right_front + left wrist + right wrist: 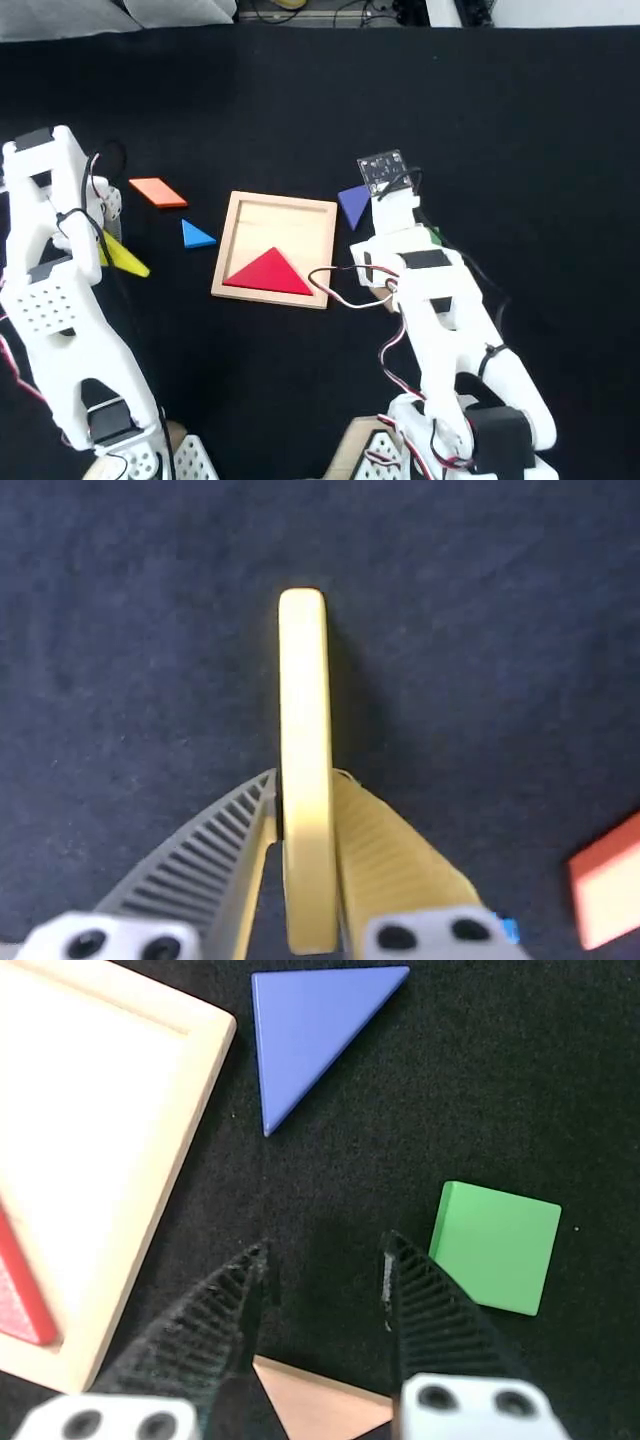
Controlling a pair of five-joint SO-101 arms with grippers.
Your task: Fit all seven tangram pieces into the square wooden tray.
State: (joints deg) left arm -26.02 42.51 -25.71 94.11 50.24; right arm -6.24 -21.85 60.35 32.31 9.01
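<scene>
While the right gripper [325, 1260] hangs with jaws apart at 3 o'clock of the square wooden tray [227, 243], the left gripper [305, 780], clamped on the yellow wooden triangle [302, 680] at 9 o'clock, appears mid-transfer and must next lay it flat inside.

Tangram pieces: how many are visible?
7: red triangle in the tray; orange parallelogram, small blue triangle and gripped yellow piece left of it; larger blue triangle, green square and tan piece right of it.
</scene>
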